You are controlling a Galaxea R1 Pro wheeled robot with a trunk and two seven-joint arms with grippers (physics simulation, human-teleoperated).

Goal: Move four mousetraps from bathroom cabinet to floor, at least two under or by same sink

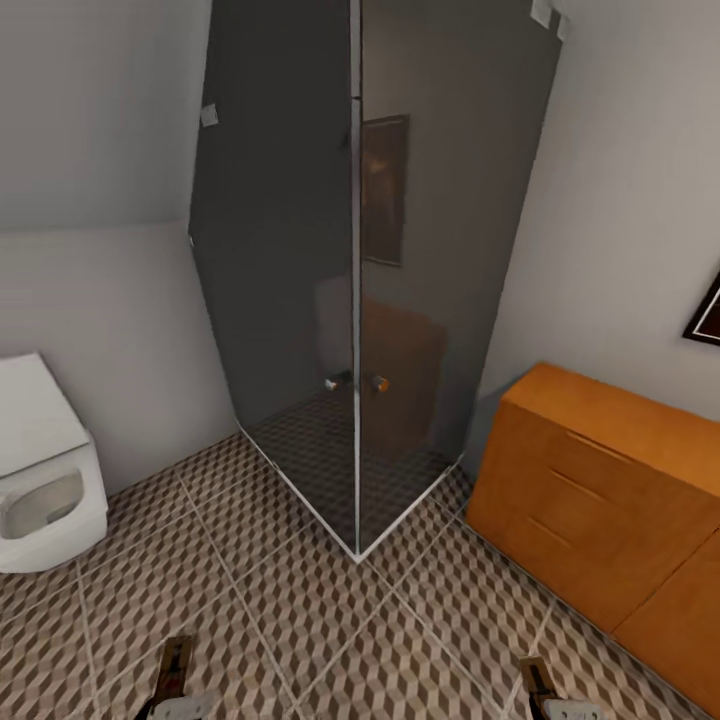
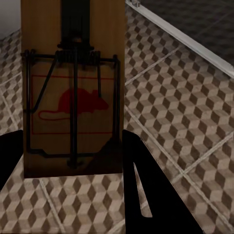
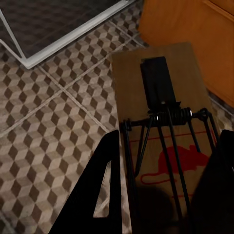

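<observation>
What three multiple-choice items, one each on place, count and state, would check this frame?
1. Where does the cabinet stand in the head view?
A. against the right wall
B. behind the toilet
C. inside the shower

2. How many mousetraps are held?
A. none
B. one
C. two

3. How are the cabinet's drawers?
A. all shut
B. top one open
C. all removed

Answers:
1 A, it stands right of the shower enclosure, while the toilet is at left.
2 C, the left gripper holds one mousetrap and the right gripper holds another mousetrap.
3 A, all fronts sit flush.
</observation>
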